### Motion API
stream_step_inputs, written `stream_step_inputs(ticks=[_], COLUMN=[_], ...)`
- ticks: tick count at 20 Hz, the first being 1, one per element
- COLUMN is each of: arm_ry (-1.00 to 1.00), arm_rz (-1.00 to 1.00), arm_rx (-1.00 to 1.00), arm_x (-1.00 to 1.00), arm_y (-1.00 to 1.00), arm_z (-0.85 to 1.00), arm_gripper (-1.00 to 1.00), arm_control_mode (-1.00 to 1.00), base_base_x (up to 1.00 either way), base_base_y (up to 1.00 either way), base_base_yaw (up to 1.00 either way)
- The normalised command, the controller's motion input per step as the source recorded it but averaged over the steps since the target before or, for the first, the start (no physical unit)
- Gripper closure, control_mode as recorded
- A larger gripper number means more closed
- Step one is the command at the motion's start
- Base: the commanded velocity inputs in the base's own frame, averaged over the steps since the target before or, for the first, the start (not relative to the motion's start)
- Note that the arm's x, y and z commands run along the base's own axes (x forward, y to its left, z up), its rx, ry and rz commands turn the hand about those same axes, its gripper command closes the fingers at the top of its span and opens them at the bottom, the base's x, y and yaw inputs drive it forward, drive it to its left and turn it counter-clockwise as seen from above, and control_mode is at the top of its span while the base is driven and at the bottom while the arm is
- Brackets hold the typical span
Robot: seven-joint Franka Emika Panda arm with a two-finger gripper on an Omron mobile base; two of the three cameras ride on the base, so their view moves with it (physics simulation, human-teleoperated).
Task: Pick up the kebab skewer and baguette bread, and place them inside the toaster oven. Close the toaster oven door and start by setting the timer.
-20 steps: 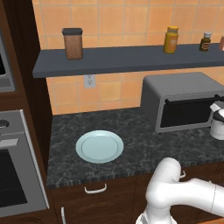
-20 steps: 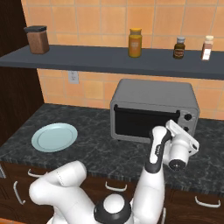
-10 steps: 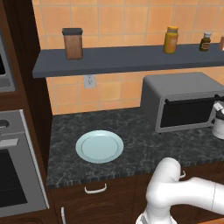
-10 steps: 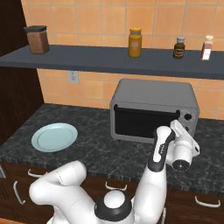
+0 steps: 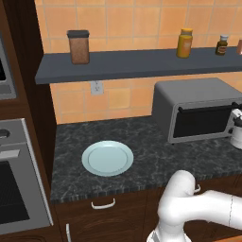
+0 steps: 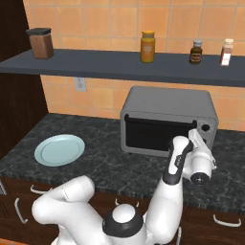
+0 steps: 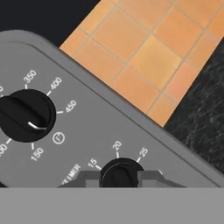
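Hand view shows the pincer [image 7: 120, 178] with a fingertip on each side of the timer knob [image 7: 120, 171], seemingly clamped on it; the temperature knob [image 7: 26, 116] sits beside it on the grey panel. In the right base view the hand is at the right end of the toaster oven [image 6: 167, 122], whose door [image 6: 153, 135] is shut, at the back right of the dark surface [image 6: 105, 162]. A pale blue plate [image 6: 60, 150] lies near the surface's left front edge.

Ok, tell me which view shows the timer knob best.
The hand view: the timer knob sits close up between the gripper tips, with marks 15, 20 and 25 readable. The right base view shows the toaster oven knobs as small dots; the left base view shows barely a bit of one.
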Motion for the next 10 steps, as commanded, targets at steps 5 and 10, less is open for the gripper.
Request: stream_step_inputs(ticks=[5,10], arm_ry=[-0.02,0.0], arm_rz=[0.0,0.0], arm_rx=[0.27,0.33], arm_x=[0.31,0.23], arm_y=[0.44,0.38], arm_z=[0.39,0.42], arm_gripper=[1.0,1.0], arm_control_mode=[-1.0,-1.0], base_base_x=[0.0,0.0], base_base_y=[0.0,0.0], base_base_yaw=[0.0,0.0])
